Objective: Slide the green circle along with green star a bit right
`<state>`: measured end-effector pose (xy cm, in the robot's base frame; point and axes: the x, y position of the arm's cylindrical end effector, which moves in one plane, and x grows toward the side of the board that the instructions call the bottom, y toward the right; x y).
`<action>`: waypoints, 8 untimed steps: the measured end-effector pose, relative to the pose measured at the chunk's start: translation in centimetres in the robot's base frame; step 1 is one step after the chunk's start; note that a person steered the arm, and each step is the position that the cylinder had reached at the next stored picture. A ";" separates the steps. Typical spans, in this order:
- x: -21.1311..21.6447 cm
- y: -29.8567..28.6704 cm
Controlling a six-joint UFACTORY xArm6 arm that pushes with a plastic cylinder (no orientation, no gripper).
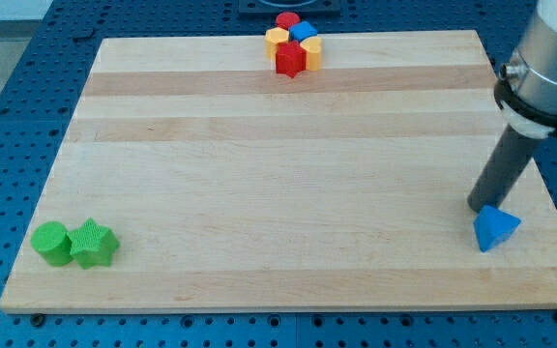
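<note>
At the near left corner of the pale wooden board (288,174), the green circle (51,242) touches the green star (94,243) on its right. Far across at the near right, my tip (476,207) holds nothing and sits just beside the blue triangle (495,229). A tight cluster sits at the far edge: red circle (286,19), blue block (304,31), two yellow blocks (277,40), red star (290,59).

From the green round block (51,242) and green star block (94,244), touching near the wooden tabletop's (288,184) bottom-left corner, the bottom edge runs open rightward to the blue triangular block (495,229) near the bottom-right corner. My tip (476,205) stands just beside that triangle. A tight red, yellow and blue cluster (293,43) crowds the top edge.
</note>
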<state>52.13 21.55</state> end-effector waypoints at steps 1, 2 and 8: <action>1.8 0.1; 2.5 0.0; -3.3 -45.2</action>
<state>48.83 -23.69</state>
